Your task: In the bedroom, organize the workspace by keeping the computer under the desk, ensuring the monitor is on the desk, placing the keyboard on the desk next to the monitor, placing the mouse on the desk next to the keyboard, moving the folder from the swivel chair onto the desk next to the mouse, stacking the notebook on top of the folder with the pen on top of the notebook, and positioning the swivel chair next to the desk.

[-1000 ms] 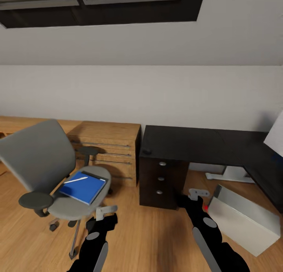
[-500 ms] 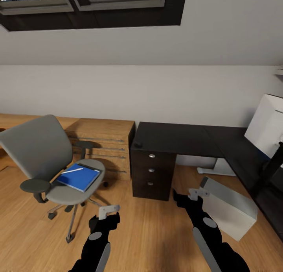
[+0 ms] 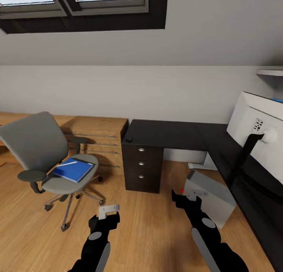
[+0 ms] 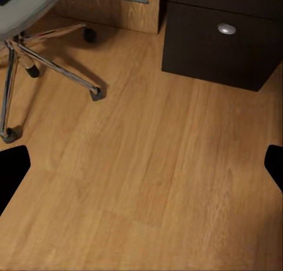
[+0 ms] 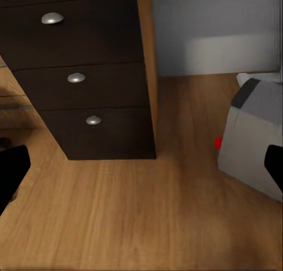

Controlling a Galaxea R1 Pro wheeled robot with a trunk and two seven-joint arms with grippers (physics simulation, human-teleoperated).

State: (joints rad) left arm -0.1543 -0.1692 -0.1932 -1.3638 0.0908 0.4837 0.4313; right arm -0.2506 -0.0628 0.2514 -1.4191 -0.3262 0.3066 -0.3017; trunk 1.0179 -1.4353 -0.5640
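Observation:
The grey swivel chair (image 3: 37,146) stands on the wood floor at the left, apart from the desk. A blue folder or notebook (image 3: 73,170) lies on its seat with a white pen (image 3: 67,163) on top; I cannot tell folder from notebook. The dark L-shaped desk (image 3: 169,131) is ahead, with a small dark mouse (image 3: 127,139) at its left corner. The white monitor (image 3: 257,120) stands on the desk's right wing, back toward me. The grey computer case (image 3: 210,197) leans on the floor under the desk. My left gripper (image 3: 108,211) and right gripper (image 3: 193,194) hang open and empty over the floor.
A wooden dresser (image 3: 96,140) stands between chair and desk against the wall. The desk's drawer unit (image 5: 88,76) is close ahead of my right gripper. The chair's wheeled base (image 4: 53,68) spreads near my left gripper. Skylights (image 3: 78,0) are overhead.
The camera has swung right: chair, dresser and desk slid left in the picture and the monitor came further into view. Both grippers keep the same open pose.

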